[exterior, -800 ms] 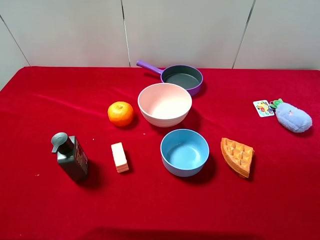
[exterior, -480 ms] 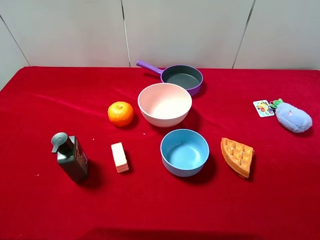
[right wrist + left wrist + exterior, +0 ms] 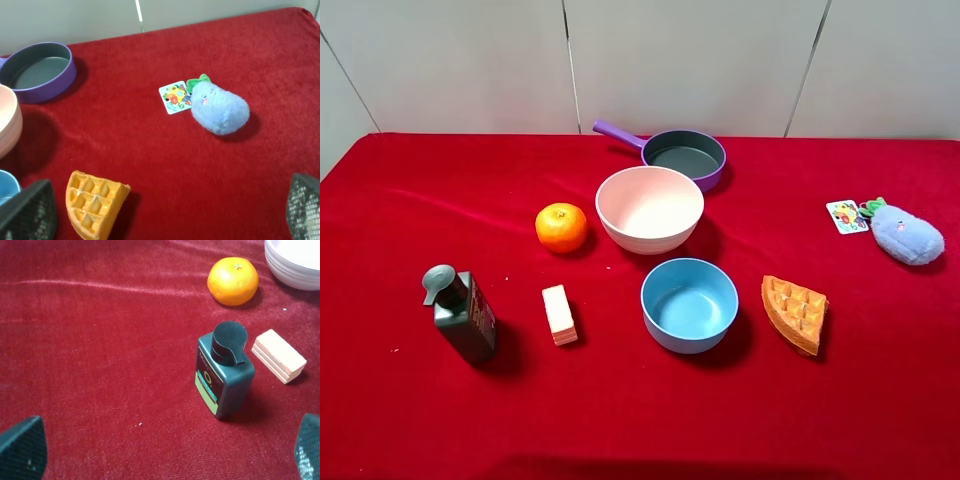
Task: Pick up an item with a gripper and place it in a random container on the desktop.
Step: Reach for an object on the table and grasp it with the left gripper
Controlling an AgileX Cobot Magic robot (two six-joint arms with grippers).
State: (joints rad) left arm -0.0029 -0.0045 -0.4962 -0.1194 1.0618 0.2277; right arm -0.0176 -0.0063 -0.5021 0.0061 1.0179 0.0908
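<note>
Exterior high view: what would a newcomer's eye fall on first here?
The bright red cloth strikes first. Mid-table stand a pale pink bowl and, nearer the camera, a blue bowl. An orange lies left of the pink bowl; a dark pump bottle stands near left.

- worktop point(image 3: 400, 420): red velvet-like cloth, short nap, soft sheen along the creases
- pump bottle point(image 3: 223, 385): smooth dark plastic, semi-matt, with a printed label
- pink bowl point(image 3: 650, 212): matt, plastic look, ribbed outer wall
- blue bowl point(image 3: 689, 310): smooth, matt
- pan point(image 3: 685, 157): dull dark inside, satin purple wall
- plush toy point(image 3: 219, 108): fuzzy fabric
- tag point(image 3: 175, 97): glossy card
- right fingers point(image 3: 27, 212): mesh-textured faces
</note>
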